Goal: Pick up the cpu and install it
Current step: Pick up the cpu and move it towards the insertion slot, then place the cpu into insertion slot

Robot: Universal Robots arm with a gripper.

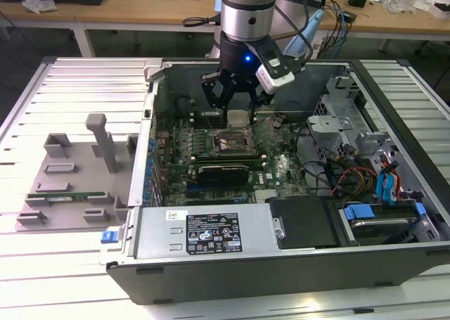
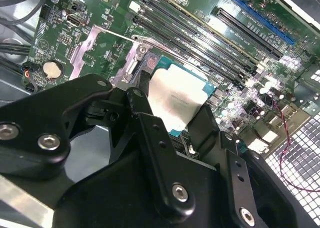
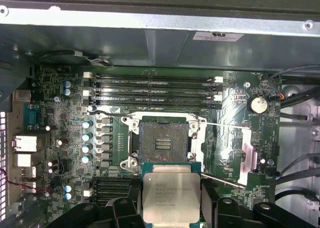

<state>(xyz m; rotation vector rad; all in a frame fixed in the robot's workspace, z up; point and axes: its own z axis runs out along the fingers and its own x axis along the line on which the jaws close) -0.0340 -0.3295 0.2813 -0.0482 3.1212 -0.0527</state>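
Observation:
My gripper (image 1: 236,103) hangs inside the open computer case, shut on the cpu (image 1: 239,118), a flat square chip with a silver-grey top. In both wrist views the cpu (image 3: 171,193) (image 2: 175,100) sits between the black fingers (image 2: 207,125), held by two opposite edges. It hovers a little above the motherboard (image 1: 271,172), just beside the open, empty socket (image 3: 162,140) rather than over it. The socket's metal cover (image 3: 245,158) lies flipped aside, and a thin lever (image 3: 220,179) stands loose.
Memory slots (image 3: 155,90) run along both sides of the socket. A dark expansion card (image 1: 221,171) and the power supply (image 1: 211,232) lie nearer the case front. Drive cages and cables (image 1: 365,179) fill the exterior view's right. A grey plastic tray (image 1: 77,172) rests outside on the exterior view's left.

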